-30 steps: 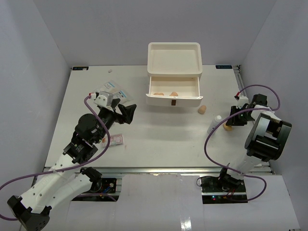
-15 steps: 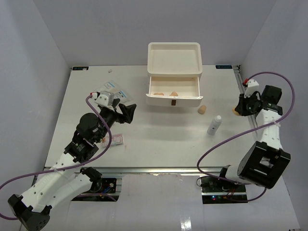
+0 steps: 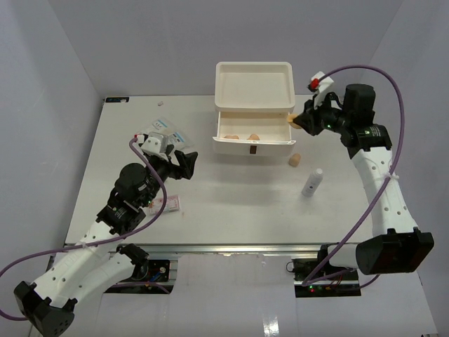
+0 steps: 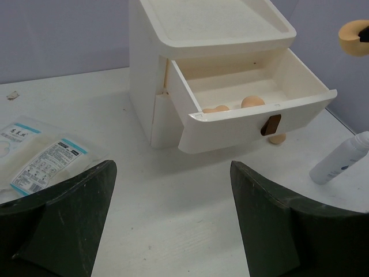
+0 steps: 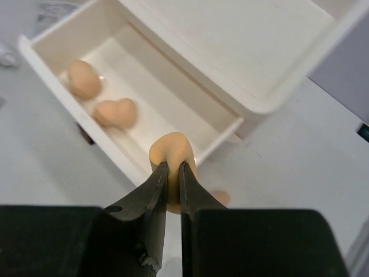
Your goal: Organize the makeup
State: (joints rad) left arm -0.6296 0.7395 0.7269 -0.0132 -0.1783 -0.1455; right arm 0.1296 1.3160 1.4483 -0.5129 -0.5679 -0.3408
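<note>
Sponge [image 5: 171, 151] in right claw [image 5: 172, 167] hangs above white table [image 3: 231, 203] between pale walls [image 3: 140, 49].

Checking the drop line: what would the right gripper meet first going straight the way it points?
Likely the open drawer, near its right end; the sponge in the right gripper would touch first. Depth is unclear.

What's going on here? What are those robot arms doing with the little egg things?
The robot is tidying makeup into a white drawer box. Its right gripper is pinching a tan sponge in the air by the right end of the open drawer. Two more sponges lie inside the drawer. Another sponge and a white tube lie on the table nearby. The left gripper is open, holding nothing, near some clear packets.
</note>
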